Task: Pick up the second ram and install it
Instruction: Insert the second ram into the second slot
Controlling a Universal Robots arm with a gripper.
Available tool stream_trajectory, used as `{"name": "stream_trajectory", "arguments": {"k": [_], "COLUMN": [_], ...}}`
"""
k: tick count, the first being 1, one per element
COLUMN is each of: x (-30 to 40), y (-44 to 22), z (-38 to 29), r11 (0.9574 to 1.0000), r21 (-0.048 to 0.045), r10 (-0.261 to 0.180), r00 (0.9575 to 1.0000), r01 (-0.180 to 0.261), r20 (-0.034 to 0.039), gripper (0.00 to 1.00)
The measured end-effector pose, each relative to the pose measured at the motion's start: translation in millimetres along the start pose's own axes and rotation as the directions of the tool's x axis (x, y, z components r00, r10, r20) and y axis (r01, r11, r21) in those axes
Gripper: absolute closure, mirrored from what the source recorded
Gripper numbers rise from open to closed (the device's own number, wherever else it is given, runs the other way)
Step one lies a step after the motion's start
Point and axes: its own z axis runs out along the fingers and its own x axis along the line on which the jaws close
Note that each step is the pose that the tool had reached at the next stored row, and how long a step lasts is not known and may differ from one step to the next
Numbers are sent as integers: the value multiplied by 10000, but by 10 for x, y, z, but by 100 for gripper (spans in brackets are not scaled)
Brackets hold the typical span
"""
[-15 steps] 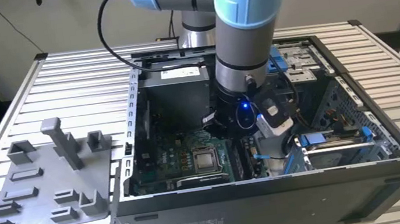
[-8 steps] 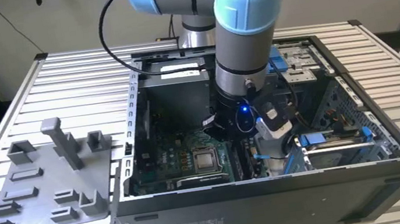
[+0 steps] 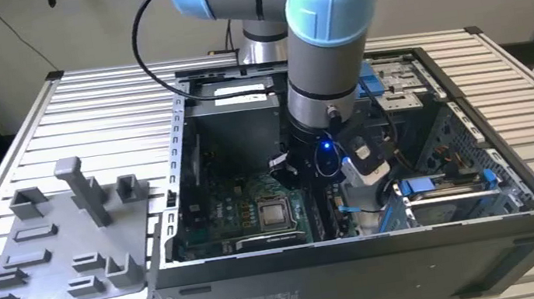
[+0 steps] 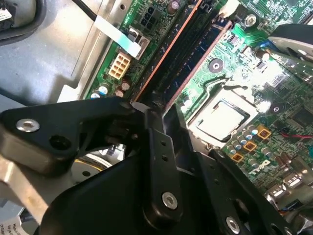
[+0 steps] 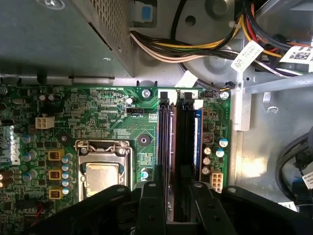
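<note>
Inside the open computer case (image 3: 182, 169), the gripper (image 5: 177, 196) is reaching down over the motherboard's (image 5: 107, 112) memory slots. Its fingers (image 5: 150, 200) are straddling the second ram (image 5: 185, 142) narrowly, the stick's long axis running straight away from the gripper along the slots beside the processor socket (image 5: 101, 169).

I work in a robotics lab: a slatted aluminium table (image 3: 22, 121) carries an opened computer case (image 3: 369, 276) and, at its nine o'clock, a grey fixture plate (image 3: 61, 249).

surface (image 3: 82, 105): ribbed metal slats; carries open black computer case (image 3: 369, 276) and grey holder plate (image 3: 57, 261), side by side.
</note>
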Motion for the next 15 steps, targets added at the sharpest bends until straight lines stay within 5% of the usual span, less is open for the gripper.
{"name": "stream_trajectory", "arguments": {"k": [7, 12, 15], "x": [-6, -5, -5], "y": [7, 7, 7], "z": [-281, -285, -285], "r11": [10000, 10000, 10000], "r21": [-24, -76, -99], "r10": [25, 12, 0], "r00": [10000, 10000, 10000], "r01": [-25, -12, 0], "r20": [-3, -4, -4], "gripper": [71, 74, 87]}}
